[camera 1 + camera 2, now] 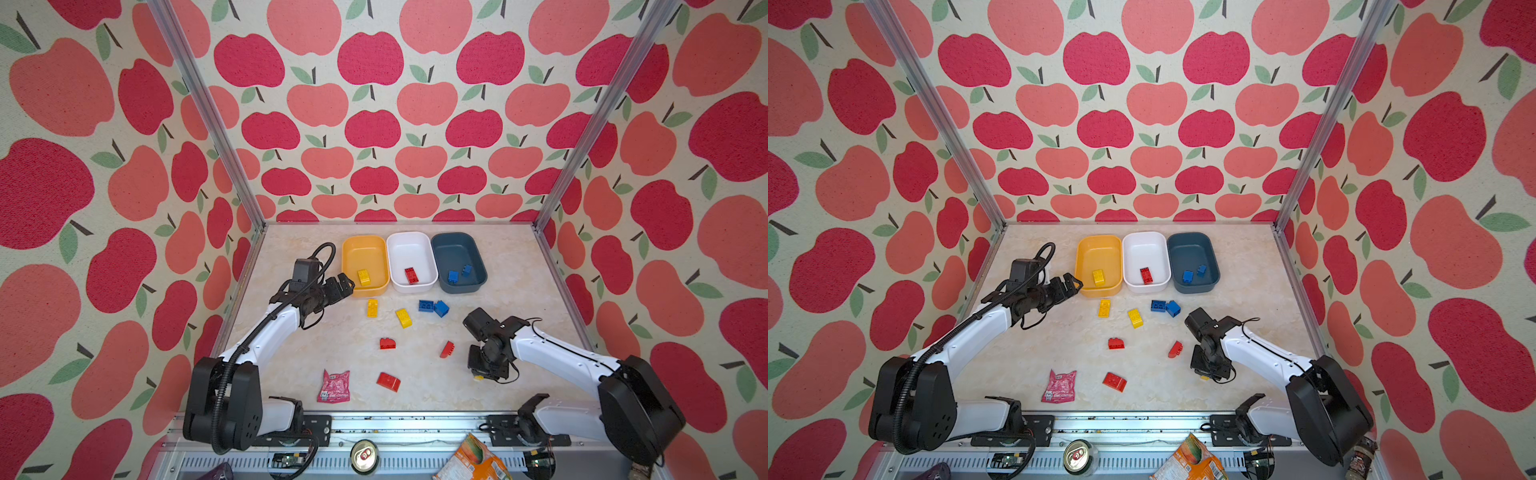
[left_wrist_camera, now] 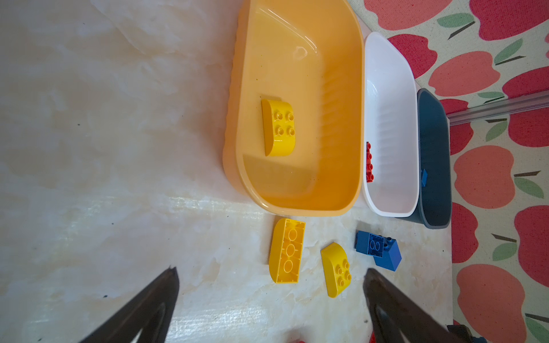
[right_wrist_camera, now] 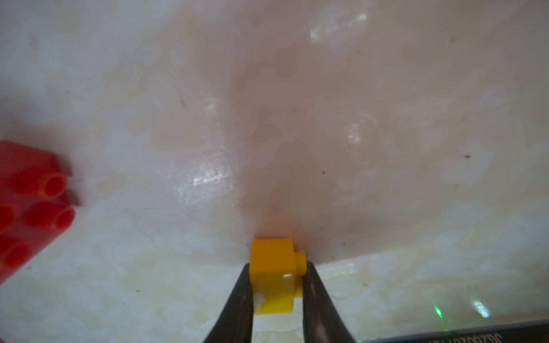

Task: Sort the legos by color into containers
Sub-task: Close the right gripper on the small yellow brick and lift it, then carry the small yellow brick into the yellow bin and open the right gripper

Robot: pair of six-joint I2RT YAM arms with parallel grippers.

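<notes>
Brick (image 3: 271,257) of glossy yellow plastic, boxy, pinched in right pincer (image 3: 277,266).

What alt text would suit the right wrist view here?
Two dark jaws pinch a small yellow lego by its sides on a glossy marbled tabletop. A blurred red lego lies apart at the frame's edge.

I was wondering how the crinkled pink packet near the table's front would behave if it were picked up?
The pink packet looks thin and crinkled, so it would probably flop rather than stay stiff. It lies flat on the table, so getting under an edge may be hard. Its foil-like sheen suggests it might slip.
</notes>
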